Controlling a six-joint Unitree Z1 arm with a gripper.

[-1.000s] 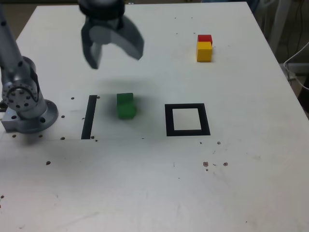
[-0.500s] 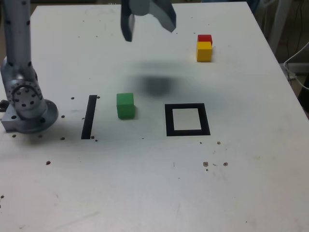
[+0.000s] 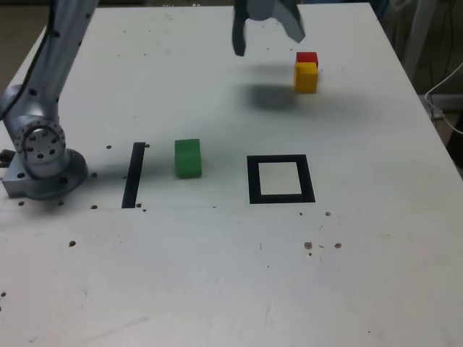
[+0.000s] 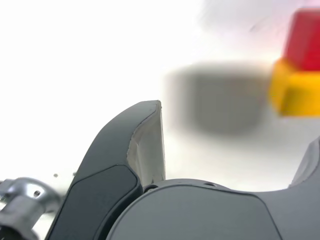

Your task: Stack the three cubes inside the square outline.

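- I have the gripper (image 3: 269, 43) spread wide.
- In my exterior view, green cube (image 3: 188, 159): square outline's (image 3: 254, 181) 9 o'clock.
- Red cube (image 3: 307, 57): yellow cube's (image 3: 306, 78) 12 o'clock.

1. The red cube (image 3: 307, 57) is a plain solid block, sitting flat to the exterior view's right of the open pincer (image 3: 269, 46), partly hidden behind the yellow cube.
2. The yellow cube (image 3: 306, 78) is upright, right next to the red one, lower in the exterior view than the pincer and to its right.
3. The green cube (image 3: 188, 159) sits upright and apart, well below the pincer in the exterior view and to its left.
4. The square outline (image 3: 255, 181), thick and black around a white centre, lies flat below the pincer in the exterior view.
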